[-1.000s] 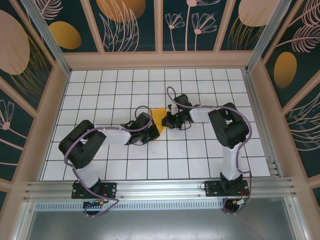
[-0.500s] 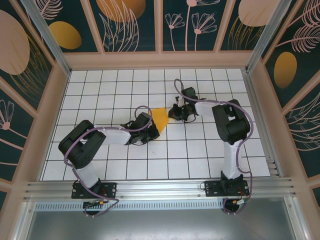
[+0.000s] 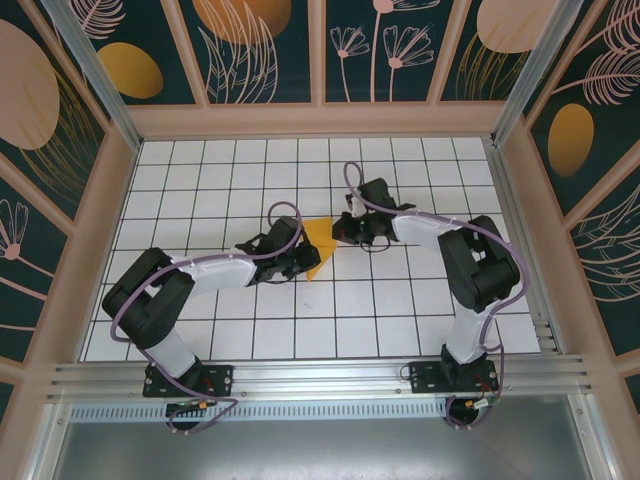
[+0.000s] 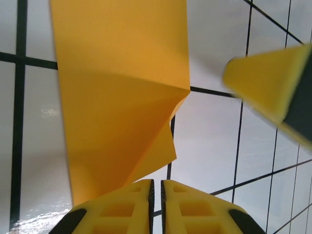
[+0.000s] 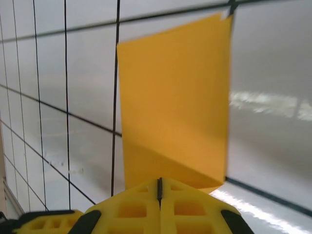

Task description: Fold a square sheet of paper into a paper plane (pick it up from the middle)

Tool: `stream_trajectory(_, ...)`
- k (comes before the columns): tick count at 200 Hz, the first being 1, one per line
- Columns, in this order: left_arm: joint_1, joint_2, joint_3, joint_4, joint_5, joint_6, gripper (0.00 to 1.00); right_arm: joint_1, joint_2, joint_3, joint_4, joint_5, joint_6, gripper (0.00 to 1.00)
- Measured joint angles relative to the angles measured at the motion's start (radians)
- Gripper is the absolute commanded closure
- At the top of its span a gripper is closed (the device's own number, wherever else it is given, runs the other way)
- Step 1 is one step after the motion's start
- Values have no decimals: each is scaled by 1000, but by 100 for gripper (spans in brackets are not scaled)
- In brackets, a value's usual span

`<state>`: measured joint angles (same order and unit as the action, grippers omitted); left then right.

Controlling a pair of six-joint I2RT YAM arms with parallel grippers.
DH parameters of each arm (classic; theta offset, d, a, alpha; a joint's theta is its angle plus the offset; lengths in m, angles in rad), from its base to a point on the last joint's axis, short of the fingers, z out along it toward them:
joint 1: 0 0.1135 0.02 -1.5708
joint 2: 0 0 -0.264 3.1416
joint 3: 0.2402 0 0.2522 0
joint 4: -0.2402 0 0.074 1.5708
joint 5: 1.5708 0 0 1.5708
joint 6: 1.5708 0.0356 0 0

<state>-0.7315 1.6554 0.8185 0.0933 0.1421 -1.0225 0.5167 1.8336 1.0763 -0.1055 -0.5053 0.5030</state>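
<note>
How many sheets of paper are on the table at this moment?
1. The creased orange-yellow sheet of paper lies mid-table, between the left gripper and the right gripper. The arms could hide another.

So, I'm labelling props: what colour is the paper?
The paper is plain orange-yellow, clearest in the left wrist view.

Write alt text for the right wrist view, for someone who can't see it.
A creased orange-yellow sheet of paper extends up the picture from the shut yellow fingertips of the right gripper, which are above its near edge, not holding it. Behind it is a glossy white table marked with a black grid of lines.
</note>
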Motion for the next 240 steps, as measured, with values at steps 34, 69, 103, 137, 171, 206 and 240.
stream_trajectory(34,0,0,-1,0,-20,-5,87,56,27,-2,14,-11,8,99)
stream_trajectory(69,0,11,-1,0,-30,-8,87,65,109,47,8,1,7,100)
stream_trajectory(103,0,50,-1,0,-39,-8,87,61,138,103,-23,35,2,100)
stream_trajectory(137,0,96,-1,-1,-39,-3,87,44,149,172,-33,53,-2,99)
stream_trajectory(171,0,108,12,-1,-39,1,87,39,220,247,-47,79,-10,99)
stream_trajectory(206,0,109,16,-12,-39,21,87,34,283,310,-91,113,-27,99)
stream_trajectory(240,0,109,24,-24,-35,46,84,16,290,322,-109,136,-26,99)
